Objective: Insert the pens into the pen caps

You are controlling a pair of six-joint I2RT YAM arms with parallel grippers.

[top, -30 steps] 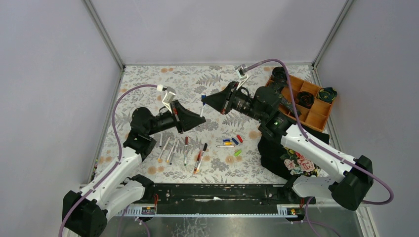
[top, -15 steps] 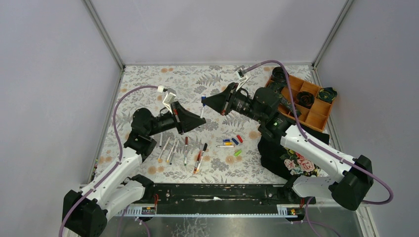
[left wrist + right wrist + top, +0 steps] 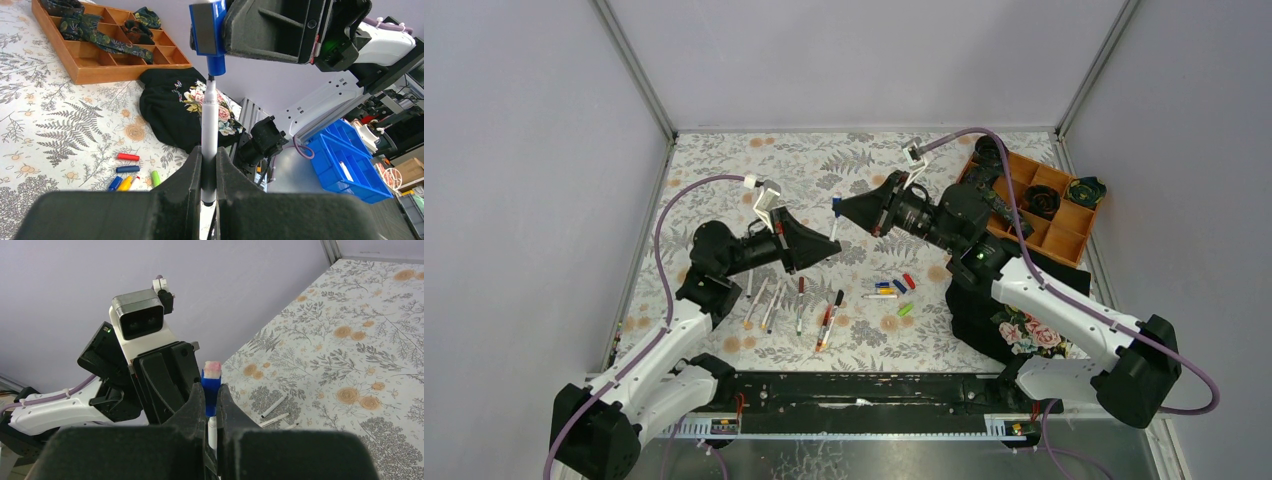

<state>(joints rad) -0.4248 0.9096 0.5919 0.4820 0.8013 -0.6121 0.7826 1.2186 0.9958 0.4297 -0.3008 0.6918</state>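
My left gripper (image 3: 209, 155) is shut on the lower barrel of a white pen (image 3: 209, 120) that points up. The pen's tip sits at the mouth of a blue pen cap (image 3: 215, 62), on which my right gripper (image 3: 212, 390) is shut. From above, the two grippers meet tip to tip over the mat, left gripper (image 3: 834, 243) below right gripper (image 3: 839, 208), with the pen (image 3: 833, 222) between them. Several loose pens (image 3: 774, 300) lie on the mat below my left gripper. Loose pen caps (image 3: 894, 288) in red, blue, yellow and green lie to their right.
A wooden compartment tray (image 3: 1064, 235) holding dark cloth items stands at the back right. A black floral cloth (image 3: 1014, 325) lies under my right arm. Metal frame posts and grey walls bound the patterned mat. Blue bins (image 3: 345, 160) stand off the table.
My left gripper has stayed in place with the pen. My right gripper has barely moved with the blue cap, so the two stand as far apart as before.
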